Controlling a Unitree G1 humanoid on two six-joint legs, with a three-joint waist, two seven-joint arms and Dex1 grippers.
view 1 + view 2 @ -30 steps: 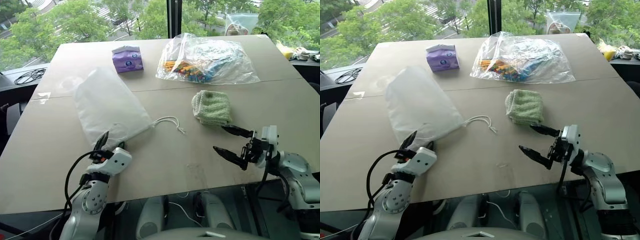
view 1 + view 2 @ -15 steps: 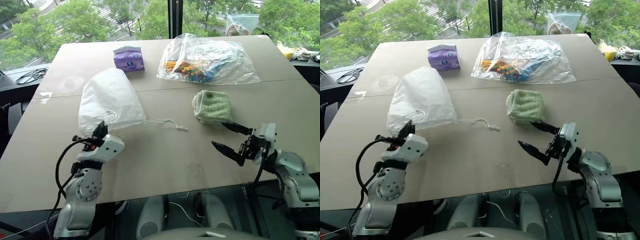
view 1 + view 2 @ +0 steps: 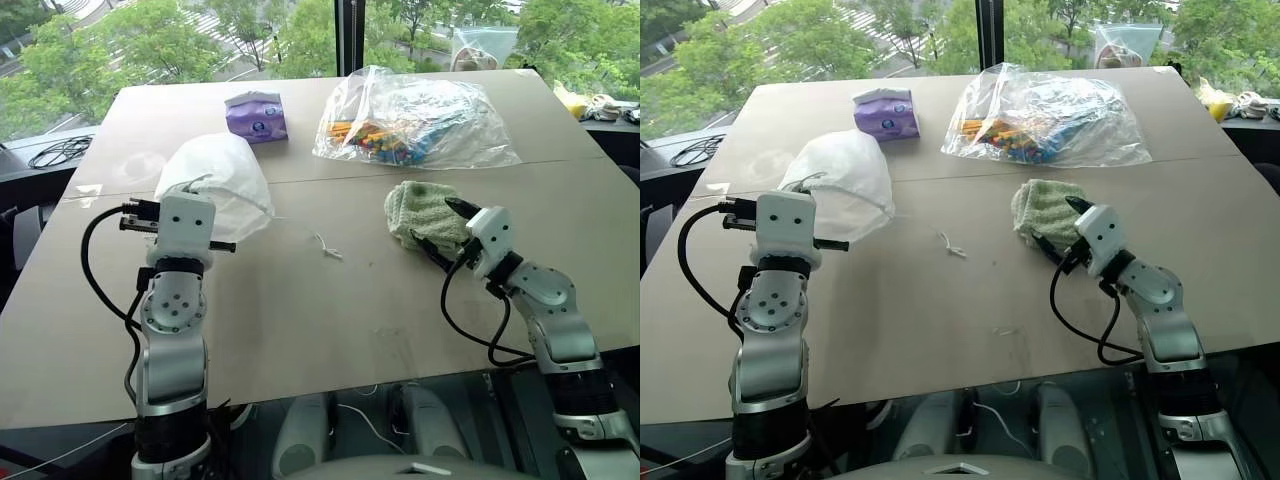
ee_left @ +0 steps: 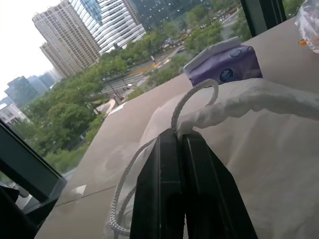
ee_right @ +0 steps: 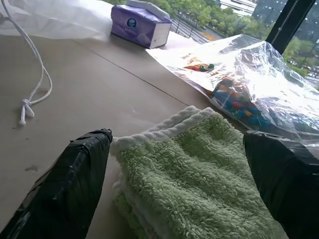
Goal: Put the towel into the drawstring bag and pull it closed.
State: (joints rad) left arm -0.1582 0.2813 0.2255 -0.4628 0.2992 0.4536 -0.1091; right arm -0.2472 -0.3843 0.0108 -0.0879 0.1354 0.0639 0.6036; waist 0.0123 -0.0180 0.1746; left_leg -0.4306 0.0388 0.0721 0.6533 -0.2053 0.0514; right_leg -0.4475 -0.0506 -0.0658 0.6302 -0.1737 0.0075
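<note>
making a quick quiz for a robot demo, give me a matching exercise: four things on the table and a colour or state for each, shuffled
Things:
1. towel
2. drawstring bag
3. tissue pack
4. clear plastic bag

States:
A. purple, at the table's far side
B. white, top edge pinched in shut jaws
C. holds colourful sticks
D. light green, between open jaws

Pairs: 1-D, 2-B, 3-A, 4-C
</note>
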